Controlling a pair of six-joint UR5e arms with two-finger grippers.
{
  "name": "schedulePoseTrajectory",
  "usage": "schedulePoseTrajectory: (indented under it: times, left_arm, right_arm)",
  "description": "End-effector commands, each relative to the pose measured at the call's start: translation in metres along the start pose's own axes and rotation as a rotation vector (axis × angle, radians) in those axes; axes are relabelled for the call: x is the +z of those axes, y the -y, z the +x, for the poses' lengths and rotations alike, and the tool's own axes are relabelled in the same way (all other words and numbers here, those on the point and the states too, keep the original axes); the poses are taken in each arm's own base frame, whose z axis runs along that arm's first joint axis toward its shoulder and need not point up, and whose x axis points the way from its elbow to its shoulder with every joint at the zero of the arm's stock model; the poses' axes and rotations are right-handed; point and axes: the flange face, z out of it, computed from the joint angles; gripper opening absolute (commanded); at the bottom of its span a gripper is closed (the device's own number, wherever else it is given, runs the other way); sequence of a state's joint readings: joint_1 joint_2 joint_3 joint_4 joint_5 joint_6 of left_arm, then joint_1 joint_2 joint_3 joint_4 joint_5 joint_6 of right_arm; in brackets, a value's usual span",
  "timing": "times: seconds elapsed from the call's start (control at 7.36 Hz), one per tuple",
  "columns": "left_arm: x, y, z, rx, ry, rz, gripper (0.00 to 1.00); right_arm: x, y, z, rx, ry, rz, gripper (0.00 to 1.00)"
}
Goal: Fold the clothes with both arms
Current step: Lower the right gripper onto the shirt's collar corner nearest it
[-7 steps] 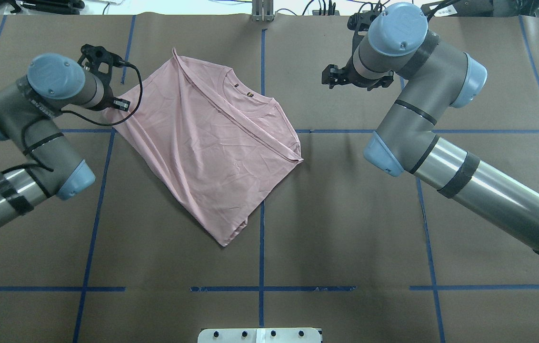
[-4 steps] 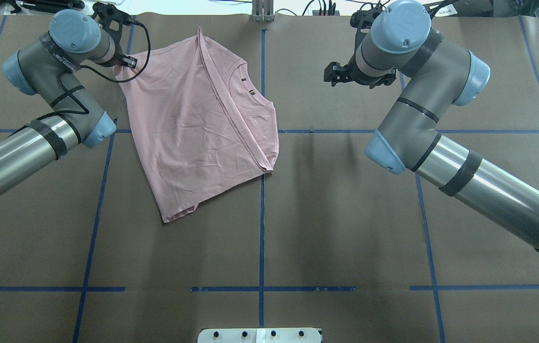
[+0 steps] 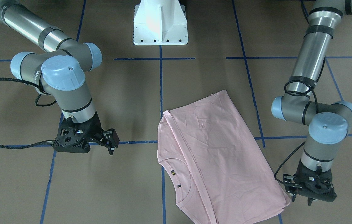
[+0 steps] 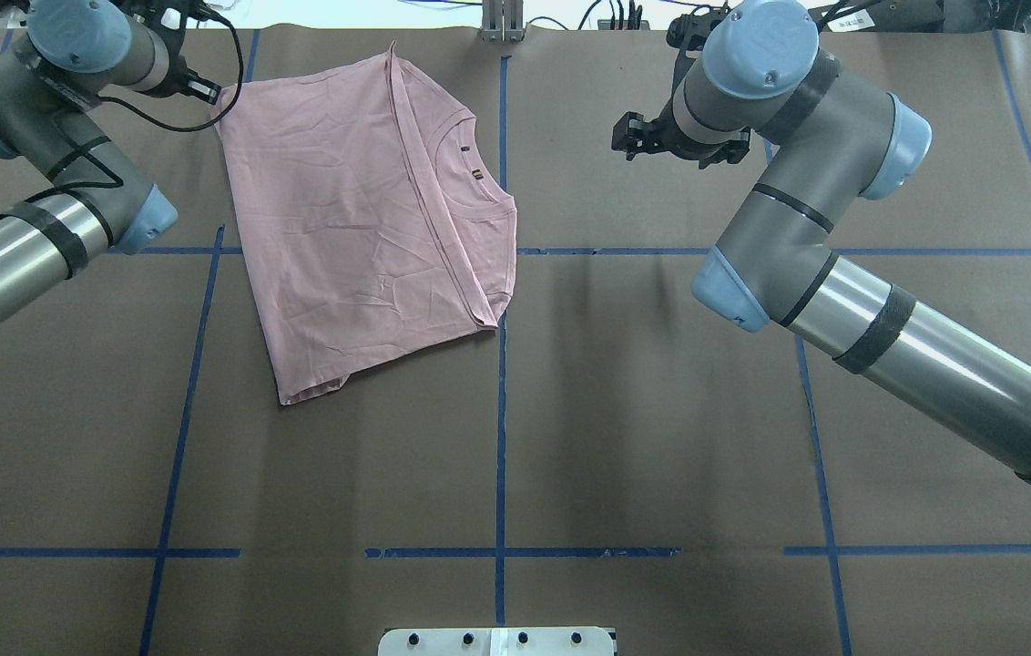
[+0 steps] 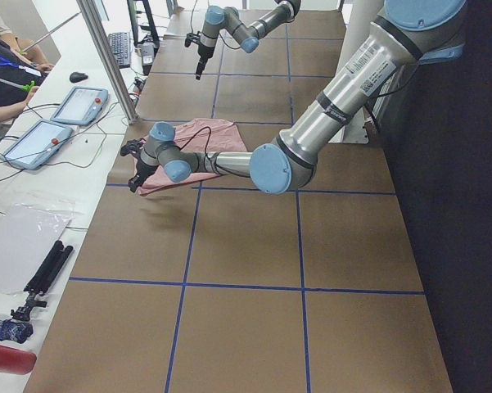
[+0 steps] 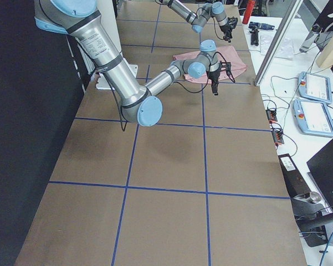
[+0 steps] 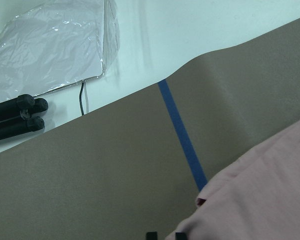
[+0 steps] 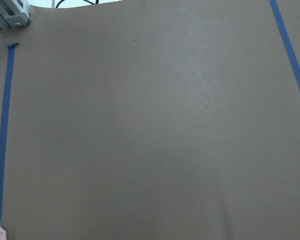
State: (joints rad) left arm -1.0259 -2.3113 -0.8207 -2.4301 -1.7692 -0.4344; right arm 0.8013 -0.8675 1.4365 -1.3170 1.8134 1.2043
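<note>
The pale pink T-shirt lies on the far left part of the brown paper-covered table, just left of the centre blue tape line. It is partly folded. A long crease runs from its far edge to its near right corner, and the ribbed collar shows to the right of that crease. Only plain pink cloth faces up.

The left claw sits at the shirt's far left corner, close to the table's far edge. In the left wrist view its two fingertips stand close together, with pink cloth right beside them. The claw is opening, letting go of that corner.

The right claw hangs over bare table well to the right of the shirt. Its fingers are spread and it grips nothing. The right wrist view shows mostly paper and tape.

The white pedestal base stands at the near edge, between the arms.
</note>
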Motion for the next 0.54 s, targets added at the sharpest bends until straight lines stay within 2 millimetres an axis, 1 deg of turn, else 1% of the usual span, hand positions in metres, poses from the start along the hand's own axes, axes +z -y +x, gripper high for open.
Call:
schedulePoseTrajectory:
  times: [0.0,0.14,0.27,0.41]
  left_arm:
    - [-0.036,-0.002,-0.009,0.019,-0.096,0.041,1.0]
    - [-0.045,-0.007,-0.005,0.025,-0.106,0.056,1.0]
    - [-0.046,-0.006,0.002,-0.017,-0.116,0.058,1.0]
    - [-0.044,-0.01,0.019,-0.033,-0.135,0.051,1.0]
  right_arm:
    - [-0.005,-0.052,-0.068,0.237,0.058,-0.052,0.89]
    - [-0.001,-0.084,-0.093,0.303,0.06,-0.066,0.85]
    - [-0.001,-0.109,-0.115,0.363,-0.013,-0.093,0.77]
    - [-0.001,-0.135,-0.138,0.382,-0.03,-0.108,0.76]
